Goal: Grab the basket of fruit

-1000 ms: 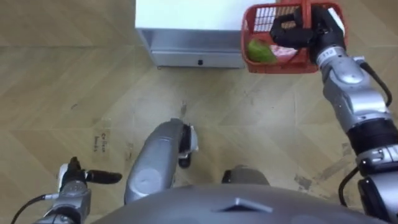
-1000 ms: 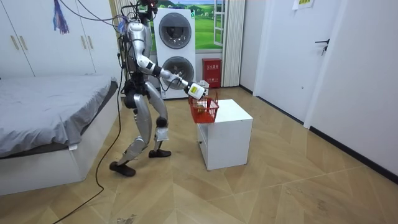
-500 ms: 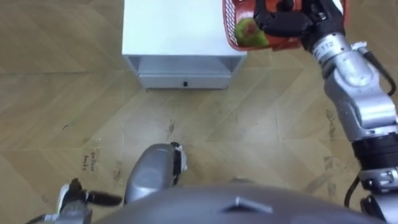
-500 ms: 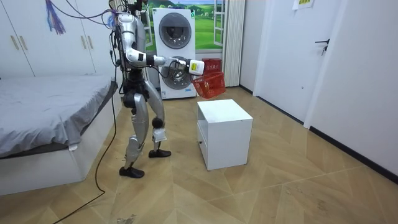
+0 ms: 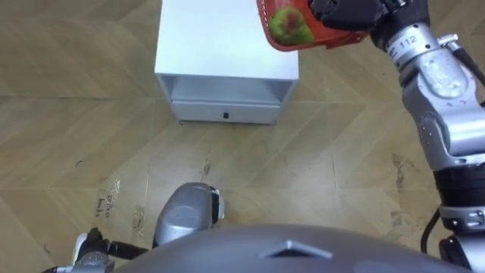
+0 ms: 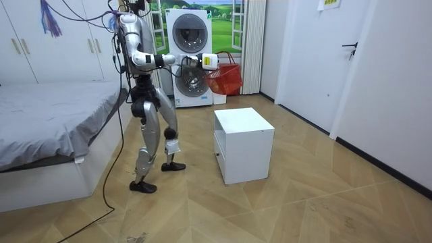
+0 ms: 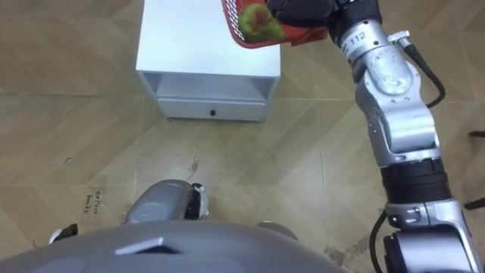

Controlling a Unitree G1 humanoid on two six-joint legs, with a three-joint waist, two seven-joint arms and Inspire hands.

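The red fruit basket [image 5: 318, 42] hangs in the air above the far right corner of the white cabinet [image 5: 220, 53], tilted, with a green fruit [image 5: 288, 26] inside. My right hand [image 5: 345, 11] is shut on its handle, arm stretched forward. In the room view the basket [image 6: 226, 81] is held at chest height by the right hand [image 6: 206, 62], well above the cabinet [image 6: 246, 145]. The right eye view has the basket [image 7: 258, 43] and right hand [image 7: 299, 11] at its top edge. My left hand [image 5: 91, 249] stays low at the lower left.
I stand on wooden floor at the cabinet's front, which has an open shelf above a drawer [image 5: 225, 114]. A stacked washer and dryer [image 6: 189, 54] is behind the basket. A bed [image 6: 54, 128] lies on the room view's left.
My right hand has lifted the basket off the cabinet top up to chest height. I have straightened up, and my head view has shifted with that.
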